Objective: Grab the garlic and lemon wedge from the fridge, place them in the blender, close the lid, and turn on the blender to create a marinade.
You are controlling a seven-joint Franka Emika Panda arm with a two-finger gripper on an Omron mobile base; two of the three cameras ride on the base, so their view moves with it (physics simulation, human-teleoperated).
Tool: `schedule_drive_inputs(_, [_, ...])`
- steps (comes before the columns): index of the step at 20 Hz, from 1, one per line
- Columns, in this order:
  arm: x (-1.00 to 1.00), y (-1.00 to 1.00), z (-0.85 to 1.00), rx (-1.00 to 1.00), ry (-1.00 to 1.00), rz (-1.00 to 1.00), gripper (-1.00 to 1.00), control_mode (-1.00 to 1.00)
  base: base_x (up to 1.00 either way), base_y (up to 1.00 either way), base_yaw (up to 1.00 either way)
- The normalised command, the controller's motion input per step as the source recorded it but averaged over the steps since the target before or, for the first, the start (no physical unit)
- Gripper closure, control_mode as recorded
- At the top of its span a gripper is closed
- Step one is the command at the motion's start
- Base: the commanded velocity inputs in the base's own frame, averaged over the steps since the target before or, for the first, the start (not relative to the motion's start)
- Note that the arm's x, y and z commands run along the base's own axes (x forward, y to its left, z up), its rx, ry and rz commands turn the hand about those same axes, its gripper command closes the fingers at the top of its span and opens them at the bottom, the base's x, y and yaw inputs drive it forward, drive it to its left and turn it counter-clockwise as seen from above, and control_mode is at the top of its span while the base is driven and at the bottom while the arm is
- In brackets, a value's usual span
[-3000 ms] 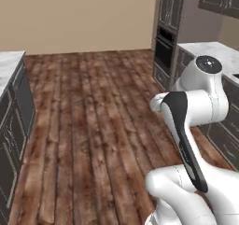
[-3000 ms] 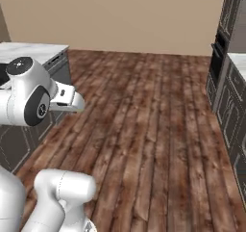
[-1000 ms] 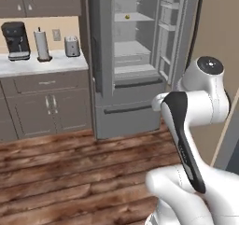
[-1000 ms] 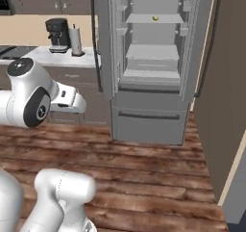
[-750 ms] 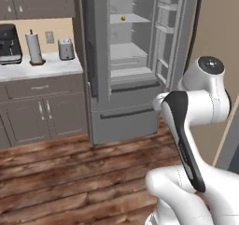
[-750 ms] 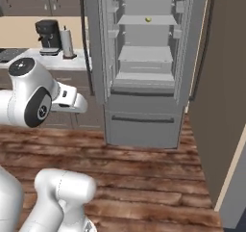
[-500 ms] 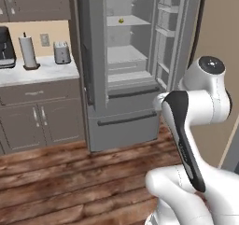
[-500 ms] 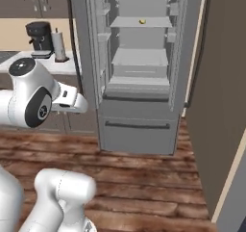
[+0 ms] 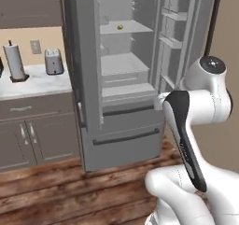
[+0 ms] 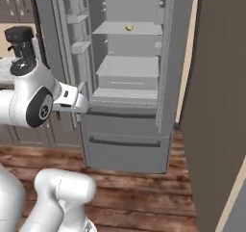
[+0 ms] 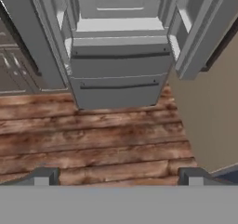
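Fridge (image 9: 116,126) open ahead of me, both doors swung wide
My fingers (image 11: 42,175) stand fully apart with nothing between them, hanging over the wooden floor (image 11: 93,139) well short of the cabinet, with the lower drawers (image 11: 118,74) at twelve o'clock in the hand view. On the upper shelf (image 10: 127,31) lies a tiny yellowish piece (image 10: 129,28), at about twelve o'clock in both base views; whether it is the lemon wedge or the garlic I cannot tell from here. At nine o'clock in the left base view a paper towel roll (image 9: 15,63) and a toaster (image 9: 53,61) stand on the counter (image 9: 32,85)
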Motion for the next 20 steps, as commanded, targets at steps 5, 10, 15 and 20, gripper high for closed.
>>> schedule_drive_inputs(5, [0.00, 0.00, 0.00, 0.00, 0.00, 0.00, -1.00, 1.00, 0.87, -0.26, 0.07])
schedule_drive_inputs(10, [0.00, 0.00, 0.00, 0.00, 0.00, 0.00, -1.00, 1.00, 0.83, -0.16, 0.06])
schedule_drive_inputs(15, [0.00, 0.00, 0.00, 0.00, 0.00, 0.00, -1.00, 1.00, 0.74, -0.22, 0.04])
schedule_drive_inputs(20, [0.00, 0.00, 0.00, 0.00, 0.00, 0.00, -1.00, 1.00, 0.44, -0.44, 0.00])
